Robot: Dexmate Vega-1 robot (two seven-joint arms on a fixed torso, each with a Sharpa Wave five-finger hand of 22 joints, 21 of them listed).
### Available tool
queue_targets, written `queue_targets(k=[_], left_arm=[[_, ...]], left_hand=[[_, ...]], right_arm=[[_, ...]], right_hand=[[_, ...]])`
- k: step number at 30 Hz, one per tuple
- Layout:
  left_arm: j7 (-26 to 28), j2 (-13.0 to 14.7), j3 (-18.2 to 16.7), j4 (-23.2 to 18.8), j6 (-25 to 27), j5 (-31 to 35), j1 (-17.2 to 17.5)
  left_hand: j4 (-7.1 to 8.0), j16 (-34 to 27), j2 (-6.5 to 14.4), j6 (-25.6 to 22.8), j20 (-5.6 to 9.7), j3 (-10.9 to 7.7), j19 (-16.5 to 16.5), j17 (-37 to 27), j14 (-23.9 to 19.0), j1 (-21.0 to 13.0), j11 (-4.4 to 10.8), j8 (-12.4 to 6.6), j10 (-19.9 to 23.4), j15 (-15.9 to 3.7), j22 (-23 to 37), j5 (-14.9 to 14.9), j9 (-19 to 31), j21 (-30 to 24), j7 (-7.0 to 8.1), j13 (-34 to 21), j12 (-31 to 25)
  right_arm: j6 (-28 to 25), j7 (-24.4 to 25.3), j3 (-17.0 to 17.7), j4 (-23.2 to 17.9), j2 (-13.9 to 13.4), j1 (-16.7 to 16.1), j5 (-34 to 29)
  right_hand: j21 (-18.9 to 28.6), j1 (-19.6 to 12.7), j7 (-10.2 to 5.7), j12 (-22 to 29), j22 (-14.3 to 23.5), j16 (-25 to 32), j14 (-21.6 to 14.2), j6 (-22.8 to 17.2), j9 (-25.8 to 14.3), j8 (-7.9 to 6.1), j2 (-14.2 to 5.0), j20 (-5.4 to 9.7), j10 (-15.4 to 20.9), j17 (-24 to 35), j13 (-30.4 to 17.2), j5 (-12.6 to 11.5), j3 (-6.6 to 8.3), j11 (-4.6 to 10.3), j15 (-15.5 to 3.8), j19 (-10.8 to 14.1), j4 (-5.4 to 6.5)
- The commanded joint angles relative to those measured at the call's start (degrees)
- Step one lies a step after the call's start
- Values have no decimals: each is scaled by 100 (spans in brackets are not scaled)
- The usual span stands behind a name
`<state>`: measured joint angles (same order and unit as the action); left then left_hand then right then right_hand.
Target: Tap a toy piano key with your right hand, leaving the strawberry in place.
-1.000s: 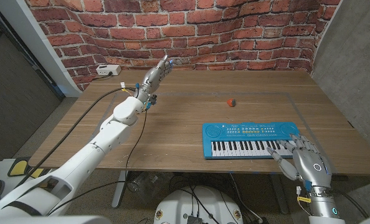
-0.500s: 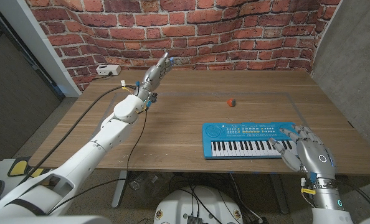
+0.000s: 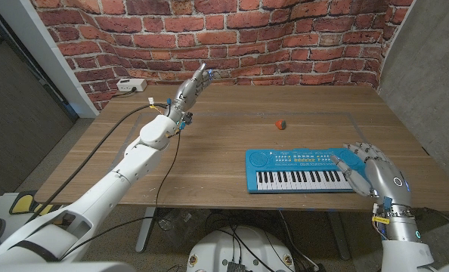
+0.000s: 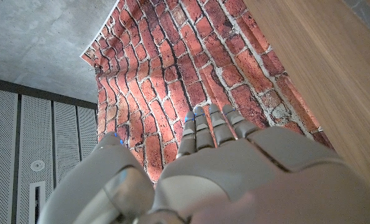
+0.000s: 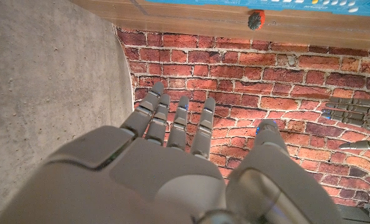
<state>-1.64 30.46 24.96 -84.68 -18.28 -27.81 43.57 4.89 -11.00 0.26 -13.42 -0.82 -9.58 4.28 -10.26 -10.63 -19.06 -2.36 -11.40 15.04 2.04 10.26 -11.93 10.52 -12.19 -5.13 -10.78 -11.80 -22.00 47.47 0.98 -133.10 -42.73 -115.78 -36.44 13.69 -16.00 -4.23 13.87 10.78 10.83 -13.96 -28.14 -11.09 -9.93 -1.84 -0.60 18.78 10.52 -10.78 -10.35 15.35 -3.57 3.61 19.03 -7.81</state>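
The blue toy piano (image 3: 300, 170) lies at the table's front right, its white keys toward me. A small red strawberry (image 3: 280, 123) sits behind it, apart from it, and also in the right wrist view as the strawberry (image 5: 255, 20) beside the piano's blue edge (image 5: 309, 2). My right hand (image 3: 368, 171) is over the piano's right end with fingers spread and nothing held; it does not touch the keys. In its wrist view the right hand (image 5: 172, 171) shows fingers apart. My left hand (image 3: 192, 87) reaches toward the back wall just left of centre, fingers straight, empty; left hand (image 4: 216, 165).
A white socket box (image 3: 131, 85) sits at the back left by the brick wall (image 3: 285, 38). A black cable (image 3: 161, 162) runs along my left arm and over the table's front edge. A thin taped outline (image 3: 353, 115) frames the work area.
My right hand has lifted above the piano's right end and turned its fingers across it. The left arm, the strawberry and the piano stay put.
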Motion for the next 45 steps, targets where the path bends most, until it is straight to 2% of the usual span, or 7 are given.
queue_targets(k=[1,4,7,17,30,39,45], left_arm=[[163,-41,24,-28,91,104,-31],[243,-8,31,-105,194,171,-43],[259,9,39,-145,257,186,-59],[394,10,25,-233,225,264,18],[413,-102,131,-138,268,296,8],[545,-213,136,-34,225,309,35],[608,-200,113,-48,253,309,75]], left_hand=[[13,12,19,-61,-12,27,28,-28,-7,-11,27,-4,42,-21,10,0,18,3,-7,-29,9],[12,16,21,-58,-6,29,27,-27,2,-13,29,-2,28,-22,10,0,18,5,-1,-29,15],[12,17,22,-54,-5,30,26,-27,4,-15,23,0,25,-23,10,0,18,7,-5,-29,17],[11,16,28,-50,-8,37,29,-27,-1,-20,37,2,28,-24,11,-1,18,10,-3,-29,16],[11,17,36,-46,16,49,-73,-27,2,-25,43,4,21,-33,12,1,19,53,2,-29,20],[12,21,40,-40,31,58,-127,-27,12,-25,30,7,14,-36,13,3,19,72,9,-29,22],[13,25,41,-32,39,64,-136,-27,26,-25,31,10,7,-33,13,4,19,73,12,-29,25]], right_arm=[[1157,-635,556,109,450,310,604],[1382,-814,655,146,550,435,749],[1626,-1031,783,178,621,548,918],[2538,-1625,976,577,824,1173,1562],[3196,-2117,844,1107,980,2007,2251],[3467,-2363,557,1622,898,2785,2611],[3902,-2554,269,2165,769,3371,2945]], right_hand=[[46,-20,67,-10,14,21,-56,90,-9,3,-25,-4,20,25,-18,4,19,-46,-8,101,11],[49,-18,141,-12,14,20,-68,112,-11,-15,-26,-5,24,24,-18,5,18,-62,-8,120,13],[52,-15,321,-5,14,18,-99,-36,-27,-113,-34,3,64,21,-20,7,19,-94,-8,157,17],[57,-6,401,18,13,18,-143,128,-37,-77,-31,8,149,19,-23,10,14,-128,11,204,20],[65,14,535,67,12,29,-248,-33,-45,-171,-36,23,323,16,-25,19,6,-174,-5,282,31],[86,19,599,125,11,56,-393,127,-42,-117,-32,45,515,11,-24,24,2,-150,-35,379,30],[108,-6,681,124,6,47,-425,148,-39,-117,-44,36,542,5,-23,21,15,-171,-33,468,19]])
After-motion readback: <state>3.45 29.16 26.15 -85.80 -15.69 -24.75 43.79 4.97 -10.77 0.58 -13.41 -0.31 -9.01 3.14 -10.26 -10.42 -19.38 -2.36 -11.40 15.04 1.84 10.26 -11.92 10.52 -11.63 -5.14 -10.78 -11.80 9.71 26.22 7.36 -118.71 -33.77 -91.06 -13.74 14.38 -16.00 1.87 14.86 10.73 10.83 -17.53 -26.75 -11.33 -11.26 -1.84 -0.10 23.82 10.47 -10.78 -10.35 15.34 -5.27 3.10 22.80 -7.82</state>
